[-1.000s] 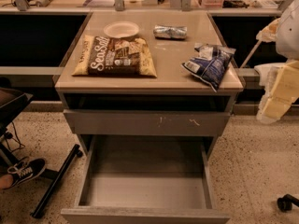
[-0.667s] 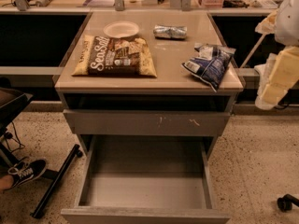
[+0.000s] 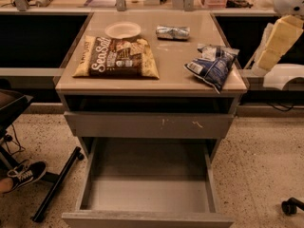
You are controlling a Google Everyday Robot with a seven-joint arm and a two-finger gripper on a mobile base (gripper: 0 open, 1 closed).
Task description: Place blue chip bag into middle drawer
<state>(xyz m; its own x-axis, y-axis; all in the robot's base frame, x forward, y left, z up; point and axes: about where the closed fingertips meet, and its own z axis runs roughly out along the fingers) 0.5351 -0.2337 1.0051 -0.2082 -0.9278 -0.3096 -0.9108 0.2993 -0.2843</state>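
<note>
The blue chip bag [image 3: 212, 65] lies crinkled on the right front part of the cabinet top [image 3: 171, 51], its corner hanging over the edge. The middle drawer [image 3: 147, 194] is pulled out wide below, with a bare grey floor and nothing in it. My gripper [image 3: 277, 41] shows as a cream-coloured part of the arm at the right edge, raised to the right of the bag and apart from it. It holds nothing that I can see.
A large tan "Sea Salt" bag [image 3: 117, 57], a white plate [image 3: 122, 30] and a small silver foil packet [image 3: 173, 32] lie on the top. The scratched drawer front [image 3: 148, 125] above is shut. A chair base [image 3: 54, 184] and a shoe [image 3: 26, 174] are at the left.
My arm at the right has moved but stayed above the cabinet top's level. The bags and the drawer have not moved.
</note>
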